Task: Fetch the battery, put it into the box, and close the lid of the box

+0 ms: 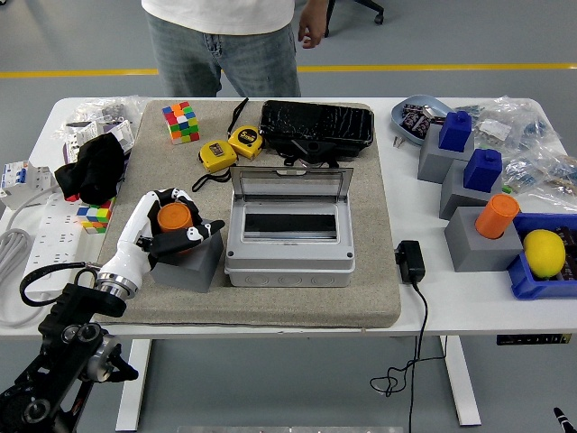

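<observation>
The battery [173, 216] is a short orange cylinder standing in a grey block [191, 263] on the left of the grey mat. My left hand [176, 227] wraps it, fingers behind and thumb in front, curled shut on the cylinder. The grey box [288, 257] lies right of the block, touching or nearly touching it. Its clear lid [290, 185] stands open and upright at the back, and the inside looks dark and empty. Of the right hand only a fingertip shows, at the bottom right corner.
A person [225, 41] stands at the far edge, one hand [312, 34] hanging free. Behind the box are two yellow tape measures [231, 146], a cube [181, 121] and a black tray [316, 124]. Right: a black adapter [411, 261], grey blocks [475, 236] and a blue bin with a lemon [544, 252].
</observation>
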Controlling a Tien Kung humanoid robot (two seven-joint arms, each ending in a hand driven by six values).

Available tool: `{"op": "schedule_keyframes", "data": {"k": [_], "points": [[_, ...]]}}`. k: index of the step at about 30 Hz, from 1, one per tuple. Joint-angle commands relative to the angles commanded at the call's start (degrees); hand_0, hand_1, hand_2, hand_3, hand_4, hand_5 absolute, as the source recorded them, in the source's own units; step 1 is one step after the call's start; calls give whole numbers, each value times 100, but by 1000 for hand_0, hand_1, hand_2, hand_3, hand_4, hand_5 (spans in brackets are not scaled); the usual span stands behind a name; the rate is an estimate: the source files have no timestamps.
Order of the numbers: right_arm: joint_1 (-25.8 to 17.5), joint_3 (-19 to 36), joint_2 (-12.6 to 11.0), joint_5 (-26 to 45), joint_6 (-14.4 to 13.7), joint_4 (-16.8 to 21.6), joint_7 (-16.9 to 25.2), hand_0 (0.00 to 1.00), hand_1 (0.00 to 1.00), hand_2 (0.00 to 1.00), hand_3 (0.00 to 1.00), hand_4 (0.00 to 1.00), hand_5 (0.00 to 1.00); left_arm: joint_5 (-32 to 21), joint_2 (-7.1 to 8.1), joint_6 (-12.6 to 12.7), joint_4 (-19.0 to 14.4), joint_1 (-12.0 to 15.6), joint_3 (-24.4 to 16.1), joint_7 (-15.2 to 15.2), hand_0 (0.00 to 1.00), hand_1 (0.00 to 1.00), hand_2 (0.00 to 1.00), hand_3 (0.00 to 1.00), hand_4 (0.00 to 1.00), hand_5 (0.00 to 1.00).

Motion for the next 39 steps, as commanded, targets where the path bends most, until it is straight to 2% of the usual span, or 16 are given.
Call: {"op": "schedule_keyframes", "data": {"k": [1, 2, 7, 8, 29, 37, 39], "points": [[1, 1, 1, -1, 1, 1, -1, 672, 589, 602, 653, 998, 998, 0, -2, 26, 11, -8, 7, -5, 144, 190, 206, 193, 998, 2], [1, 2, 1, -2, 2, 1, -1, 672, 589, 602, 654, 998, 998, -6, -3, 58, 23, -15, 15, -13, 102, 140, 158, 148, 998, 2], [3, 4, 3, -4, -1, 1, -2, 672, 589, 602, 654, 998, 998, -50, -5, 199, 65, -51, 35, -50, 102, 140, 158, 148, 998, 2], [5, 2, 1, -2, -2, 0, -2, 672, 589, 602, 653, 998, 998, -54, -6, 215, 72, -62, 37, -54, 80, 90, 122, 100, 998, 2], [8, -28, -5, 13, 4, -2, -4, 673, 589, 602, 653, 998, 998, -150, 0, 494, 38, -161, 88, -131, 76, 68, 109, 83, 998, 2], [2, -42, -7, 22, 6, -6, -7, 672, 588, 602, 653, 998, 998, -33, 65, 741, 29, -289, 86, -259, 75, 61, 101, 69, 998, 2], [3, -43, -6, 19, 8, -3, -11, 672, 588, 602, 654, 998, 998, -48, 83, 847, 3, -328, 70, -304, 47, 29, 76, 42, 998, 2]]}}
